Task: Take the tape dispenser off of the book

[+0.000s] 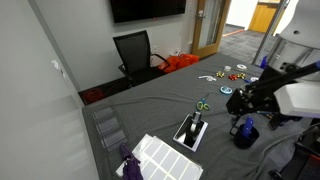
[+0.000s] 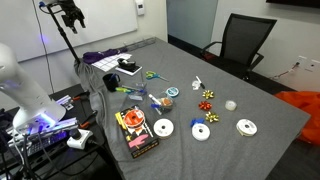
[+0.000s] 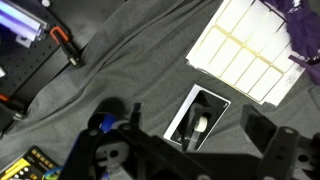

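We see one tape dispenser (image 3: 197, 122), black and elongated, lying along the middle of the one book (image 3: 214, 100). The book lies flat on the grey cloth of the table (image 3: 120, 60), and its white border shows all round the dispenser. In both exterior views the pair sits the same way, dispenser (image 1: 193, 126) on book (image 1: 190, 135), and again dispenser (image 2: 127, 66) on book (image 2: 130, 71).

The gripper (image 3: 192, 113) hangs above the cloth with its two fingers (image 3: 131, 118) spread wide. They hold nothing and are clear of the dispenser, which shows between them in the wrist view.

Just beside the book lies one white grid-patterned panel (image 3: 245, 50), with a purple object (image 3: 300, 20) at its far corner. One black mug (image 1: 243, 131) stands near the arm (image 1: 262, 92), apart from the book. One pair of green-handled scissors (image 1: 203, 103) lies on the cloth beyond the book.

Farther out in an exterior view we count three flat white discs (image 2: 162, 128) and one colourful box (image 2: 135, 133). There are also several small gift bows (image 2: 208, 96), too small for us to count surely. One black office chair (image 2: 240, 45) stands at the table's far edge.
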Robot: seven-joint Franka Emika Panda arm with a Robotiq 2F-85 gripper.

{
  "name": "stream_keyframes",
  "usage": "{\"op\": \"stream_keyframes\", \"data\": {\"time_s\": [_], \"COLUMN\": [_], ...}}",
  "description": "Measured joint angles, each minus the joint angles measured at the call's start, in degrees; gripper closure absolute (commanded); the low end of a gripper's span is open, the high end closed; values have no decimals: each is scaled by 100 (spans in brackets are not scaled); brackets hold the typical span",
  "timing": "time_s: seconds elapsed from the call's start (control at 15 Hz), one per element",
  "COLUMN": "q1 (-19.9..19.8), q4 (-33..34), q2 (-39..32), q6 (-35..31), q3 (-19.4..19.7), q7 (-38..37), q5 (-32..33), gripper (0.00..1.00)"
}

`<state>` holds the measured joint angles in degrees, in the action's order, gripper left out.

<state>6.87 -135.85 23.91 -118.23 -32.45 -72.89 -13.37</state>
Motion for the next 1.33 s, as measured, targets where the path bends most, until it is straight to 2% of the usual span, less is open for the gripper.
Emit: {"op": "stream_keyframes", "data": {"time_s": [0.13, 0.8, 1.13, 1.33], "q1": [91, 317, 295, 181], "q4": [1, 4, 63, 130], "q2": [-213, -203, -349, -725], "q6": [-249, -258, -531, -974], "q3": [47, 259, 790, 1181], "q7": [-439, -460, -534, -521], "q5": [57, 88, 186, 273], "gripper": [0, 0, 0, 0]}}
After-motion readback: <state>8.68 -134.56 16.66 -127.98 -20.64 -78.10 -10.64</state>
